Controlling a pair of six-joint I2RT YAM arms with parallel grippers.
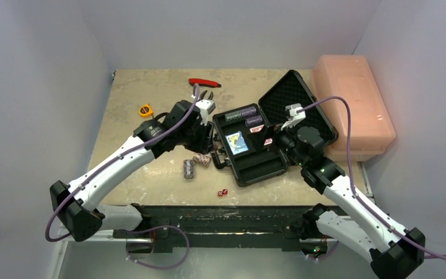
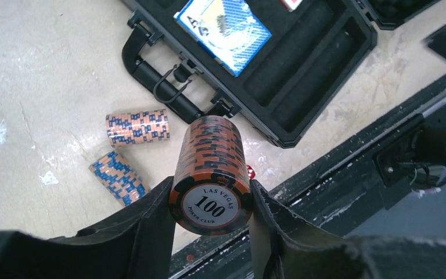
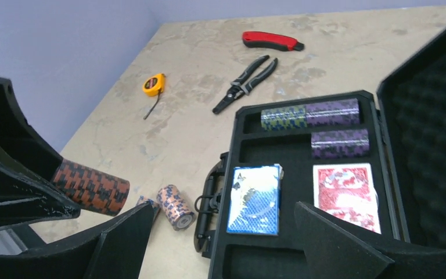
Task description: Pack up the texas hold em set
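Black case (image 1: 259, 167): lying open on the table, holding both card decks and some chip stacks; two long slots are sitting bare.
Right gripper (image 3: 223, 212): hanging wide open over the case, holding nothing.
Left gripper (image 2: 211, 197): pinching the orange chip stack (image 2: 209, 163) by its round sides, up off the table beside the case.
Worry: the stack's far end is sticking out, so a bump or tilt could be spilling chips.
Loose stacks (image 2: 137, 126): two are lying on the table.
Red dice (image 1: 222, 192): showing clearly only from the top; only the left wrist is showing the "100" face.

Matt black plastic briefcase (image 2: 302, 70), glossy blue card deck (image 2: 226, 26), scuffed table (image 2: 46, 70).
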